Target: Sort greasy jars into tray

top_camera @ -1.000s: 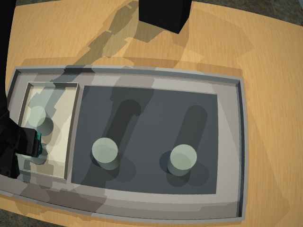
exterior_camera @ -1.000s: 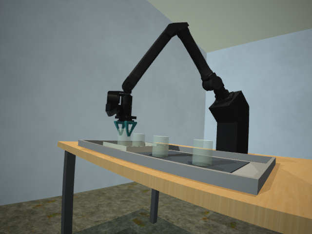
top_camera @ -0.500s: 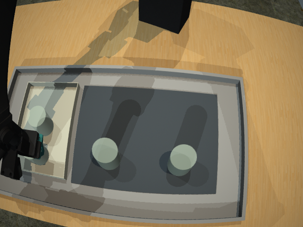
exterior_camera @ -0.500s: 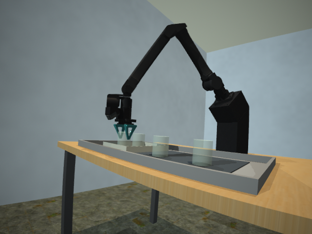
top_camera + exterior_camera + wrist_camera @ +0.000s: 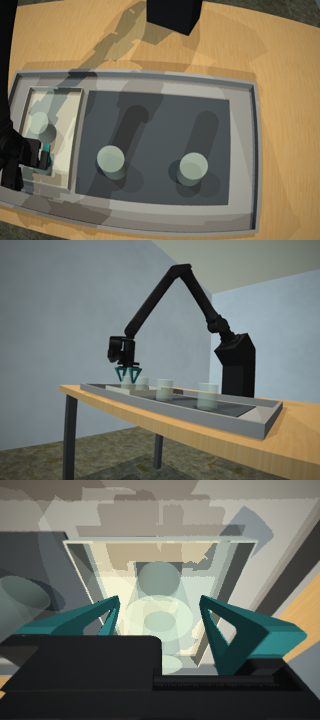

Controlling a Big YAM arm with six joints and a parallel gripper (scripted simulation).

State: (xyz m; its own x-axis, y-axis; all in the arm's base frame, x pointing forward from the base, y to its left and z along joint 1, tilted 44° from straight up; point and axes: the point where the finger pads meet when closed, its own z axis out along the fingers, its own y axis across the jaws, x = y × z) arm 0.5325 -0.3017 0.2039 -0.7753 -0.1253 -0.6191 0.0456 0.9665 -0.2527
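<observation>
Exterior view: gripper points down, fingers spread, over tray.

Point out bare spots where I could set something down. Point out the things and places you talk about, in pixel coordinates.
Bare: the mat [image 5: 160, 124] between its two jars [image 5: 110, 158] [image 5: 164, 389] [image 5: 193, 165] [image 5: 207, 396]; wooden table [image 5: 286, 116] beyond the steel rim [image 5: 259, 155]. Crowded: the tray [image 5: 77, 139], with two jars and the open claw [image 5: 159, 599].

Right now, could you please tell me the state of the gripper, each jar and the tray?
Gripper: open, around the jar below.
Jar at the gripper: upright in the tray.
Other tray jar: upright.
Middle jar: upright on the mat.
Far jar: upright on the mat.
Tray: flat, holding two jars.
</observation>
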